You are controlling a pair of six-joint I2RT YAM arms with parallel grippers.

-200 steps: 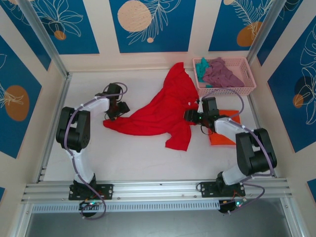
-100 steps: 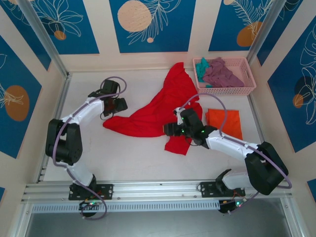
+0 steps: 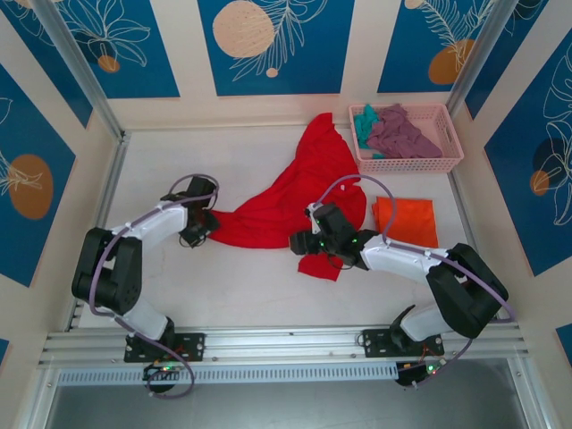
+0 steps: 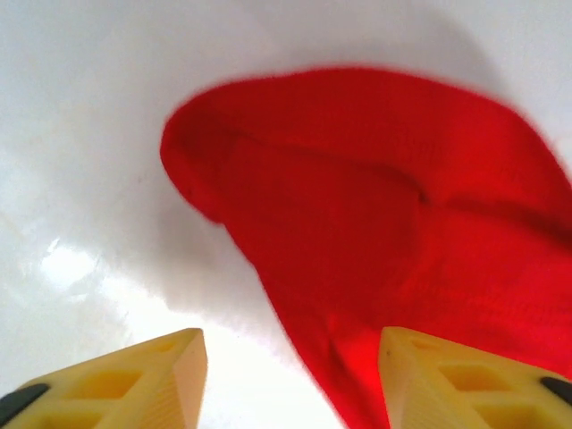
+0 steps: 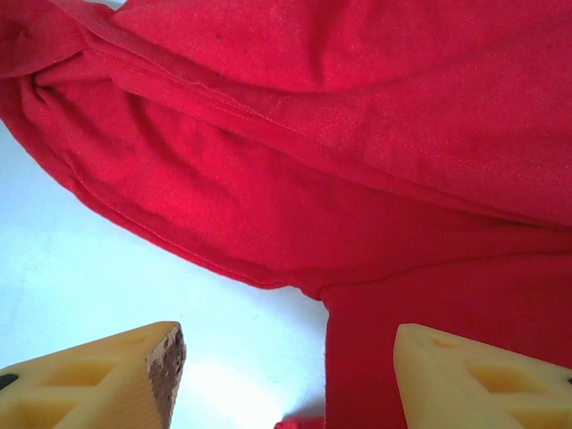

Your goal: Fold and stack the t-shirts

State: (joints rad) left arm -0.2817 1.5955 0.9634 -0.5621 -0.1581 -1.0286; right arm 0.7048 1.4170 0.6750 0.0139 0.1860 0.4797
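Red t-shirt [image 3: 277, 210] was found crumpled on the tabletop [image 3: 241, 277]; flattening was judged in hand. Left jaws and right jaws were held released over its near edges, to be gripped next.

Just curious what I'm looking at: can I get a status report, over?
Left gripper open at left tip of red t-shirt. Right gripper open over its near hem. Shirt crumpled, unfolded. Folded orange t-shirt beside it, not blocking.

bright red t-shirt [image 3: 286, 206], orange t-shirt [image 3: 409, 219]
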